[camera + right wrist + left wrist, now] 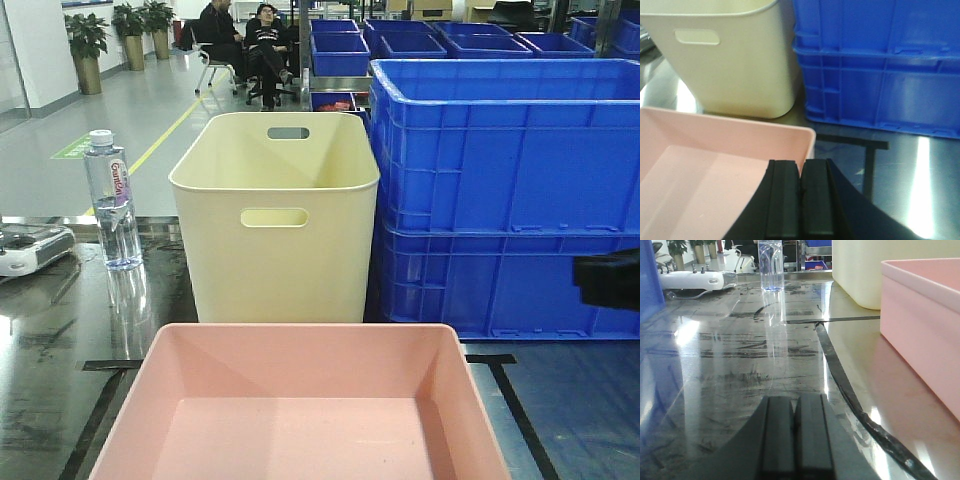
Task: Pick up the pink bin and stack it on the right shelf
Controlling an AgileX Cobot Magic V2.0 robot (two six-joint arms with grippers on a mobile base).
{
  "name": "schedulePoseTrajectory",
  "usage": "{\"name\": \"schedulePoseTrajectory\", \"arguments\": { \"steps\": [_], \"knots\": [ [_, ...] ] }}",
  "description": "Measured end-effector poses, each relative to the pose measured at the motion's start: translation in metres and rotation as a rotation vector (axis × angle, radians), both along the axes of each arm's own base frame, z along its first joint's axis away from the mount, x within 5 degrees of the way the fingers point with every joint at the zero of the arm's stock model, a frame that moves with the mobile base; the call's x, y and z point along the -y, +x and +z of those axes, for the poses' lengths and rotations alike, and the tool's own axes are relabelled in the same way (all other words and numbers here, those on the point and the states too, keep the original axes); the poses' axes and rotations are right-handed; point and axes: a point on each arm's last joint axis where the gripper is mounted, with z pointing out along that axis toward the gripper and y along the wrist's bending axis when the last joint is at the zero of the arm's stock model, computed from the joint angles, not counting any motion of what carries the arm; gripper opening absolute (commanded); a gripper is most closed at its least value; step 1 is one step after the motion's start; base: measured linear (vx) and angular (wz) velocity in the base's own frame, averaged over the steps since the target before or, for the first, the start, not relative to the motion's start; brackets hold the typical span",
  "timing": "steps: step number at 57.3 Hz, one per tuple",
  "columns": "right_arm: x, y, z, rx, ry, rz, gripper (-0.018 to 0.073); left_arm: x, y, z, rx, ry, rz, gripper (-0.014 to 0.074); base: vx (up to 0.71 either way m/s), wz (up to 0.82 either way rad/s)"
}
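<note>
Right pincer (800, 200): your right wrist view shows its two dark pads pressed together with nothing between them. It sits high to the right of the pink bin, not gripping it.
Left pincer (796, 435): likewise closed and empty. It lies low over the glossy worktop (740, 370), well left of the bin's outer wall.
Pink bin (300, 410): it rests nearest you on the dark surface, empty, rim up. Its far edge lies just in front of the cream bin (275, 215).
Shelf: the stack of blue crates on the right looks to be your target. I cannot tell from these views where exactly on it the bin should end up.
Neighbours: stacked blue crates (505, 200) stand just right of the cream bin. A water bottle (112, 200) stands upright to the left, with a white controller (30, 250) beyond it.
Stage: by my reading, the grasp has not begun; both pincers must open first.
Risk, grip: the walls are smooth and sloped, so a pinch on one rim could slip or tip the tub.
Risk, collision: pushing the bin forward would shove the cream bin; swinging right could strike the crates.
Risk, left side: a wide left-arm sweep could knock the bottle over.
Risk, sight: glare on the surface hides tape edges, so judge positions carefully.
</note>
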Motion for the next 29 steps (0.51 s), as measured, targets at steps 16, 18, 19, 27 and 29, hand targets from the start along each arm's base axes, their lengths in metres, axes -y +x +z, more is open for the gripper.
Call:
{"name": "schedulePoseTrajectory", "arguments": {
  "steps": [16, 18, 19, 27, 29],
  "knots": [
    [0.037, -0.065, -0.108, 0.247, -0.001, -0.185, -0.0011, 0.0, 0.0, 0.0, 0.0, 0.0, 0.0, -0.0001, 0.0, 0.0],
    [0.04, -0.073, -0.125, 0.262, -0.01, -0.204, -0.0011, 0.0, 0.0, 0.0, 0.0, 0.0, 0.0, -0.0001, 0.0, 0.0],
    [0.04, -0.074, -0.134, 0.254, -0.016, -0.206, -0.0011, 0.0, 0.0, 0.0, 0.0, 0.0, 0.0, -0.0001, 0.0, 0.0],
    [0.044, -0.097, -0.203, 0.239, -0.062, -0.222, -0.0011, 0.0, 0.0, 0.0, 0.0, 0.0, 0.0, -0.0001, 0.0, 0.0],
    [0.044, -0.101, -0.218, 0.228, -0.069, -0.221, -0.0011, 0.0, 0.0, 0.0, 0.0, 0.0, 0.0, -0.0001, 0.0, 0.0]
  ]
}}
